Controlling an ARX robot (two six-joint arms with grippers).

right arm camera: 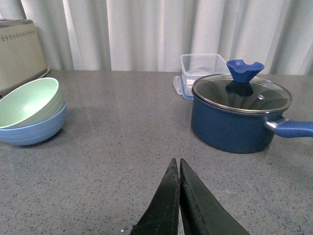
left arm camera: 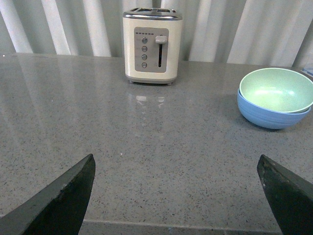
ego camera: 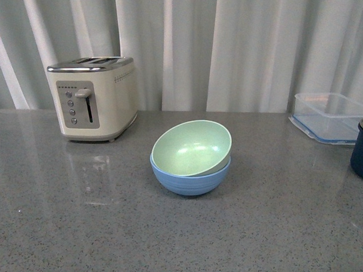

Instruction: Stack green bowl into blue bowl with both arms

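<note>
The green bowl (ego camera: 191, 147) rests tilted inside the blue bowl (ego camera: 192, 177) at the middle of the grey counter. Both also show in the left wrist view, green bowl (left arm camera: 276, 89) in blue bowl (left arm camera: 266, 113), and in the right wrist view, green bowl (right arm camera: 29, 102) in blue bowl (right arm camera: 34, 129). Neither arm shows in the front view. My left gripper (left arm camera: 176, 164) is open and empty, well back from the bowls above bare counter. My right gripper (right arm camera: 176, 164) is shut and empty, apart from the bowls and the pot.
A cream toaster (ego camera: 95, 97) stands at the back left. A clear blue-rimmed container (ego camera: 330, 116) sits at the back right. A dark navy pot (right arm camera: 237, 117) with a glass lid and a handle stands beside it. Pale curtains hang behind the counter.
</note>
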